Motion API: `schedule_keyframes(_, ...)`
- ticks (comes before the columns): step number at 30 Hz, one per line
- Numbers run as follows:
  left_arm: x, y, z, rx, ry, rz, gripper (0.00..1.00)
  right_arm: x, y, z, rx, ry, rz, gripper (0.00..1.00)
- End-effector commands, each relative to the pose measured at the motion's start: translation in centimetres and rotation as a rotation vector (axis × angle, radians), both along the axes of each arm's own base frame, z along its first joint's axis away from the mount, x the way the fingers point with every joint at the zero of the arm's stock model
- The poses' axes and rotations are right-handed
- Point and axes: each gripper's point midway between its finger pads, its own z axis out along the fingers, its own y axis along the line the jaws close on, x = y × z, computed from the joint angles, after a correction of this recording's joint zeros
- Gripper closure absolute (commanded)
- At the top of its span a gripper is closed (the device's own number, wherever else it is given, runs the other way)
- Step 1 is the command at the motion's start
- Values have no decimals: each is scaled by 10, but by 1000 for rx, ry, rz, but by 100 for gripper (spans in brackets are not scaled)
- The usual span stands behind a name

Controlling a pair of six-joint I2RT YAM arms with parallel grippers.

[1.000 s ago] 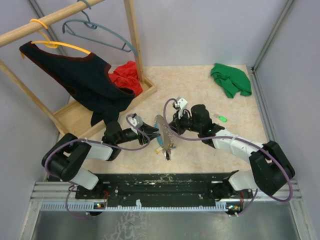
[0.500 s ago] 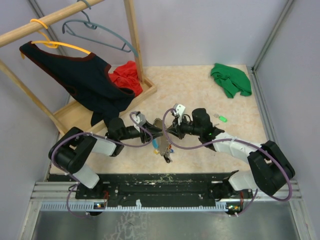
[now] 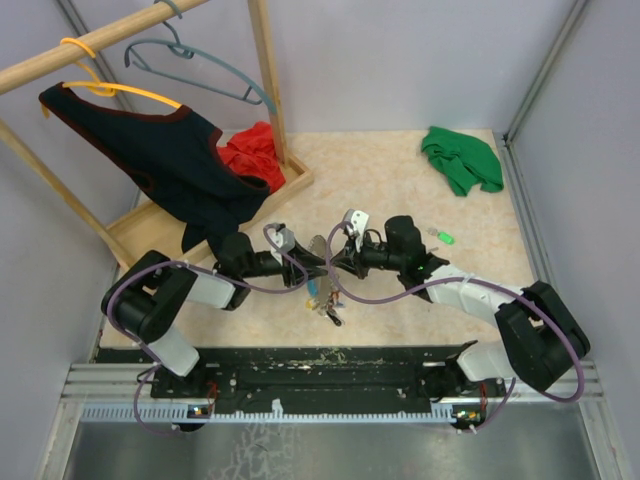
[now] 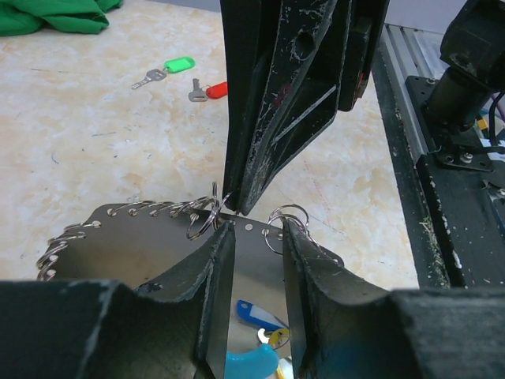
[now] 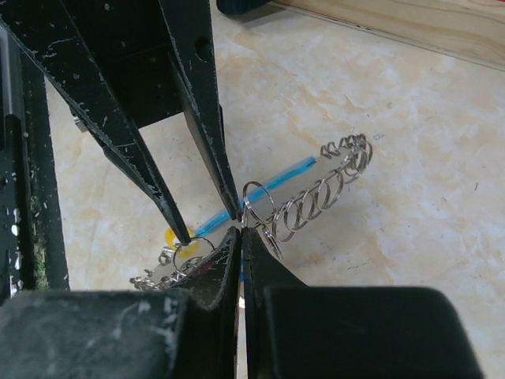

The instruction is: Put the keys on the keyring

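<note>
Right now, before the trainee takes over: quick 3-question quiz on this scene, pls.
1. True or false: the green key and the red key already hang on the keyring.
2. The right gripper is shut on: A green key, B keyring, C red key?
3. What do both keys rest on?
Key: 1 false; 2 B; 3 the table, away from the keyring.
</note>
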Motion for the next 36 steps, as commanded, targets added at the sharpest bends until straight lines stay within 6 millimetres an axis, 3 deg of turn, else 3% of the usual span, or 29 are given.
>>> schedule_keyframes(1, 14, -1, 6, -4, -64, 36, 61, -6, 9, 26, 76, -82, 81, 100)
schedule_keyframes(6, 23, 4, 11, -1, -85, 87, 56, -7, 7, 22, 61, -69, 78, 100)
schedule_keyframes(15, 8, 2, 14, -21, -82, 7, 53, -5, 6, 23, 57, -82, 65, 100)
schedule_keyframes(23, -6, 3, 12, -27, -90, -46, 66, -6, 7, 26, 67, -93, 75, 100)
schedule_keyframes(36, -1, 1, 3, 5, -60, -53, 67, -10, 9, 30, 79, -108, 102, 100)
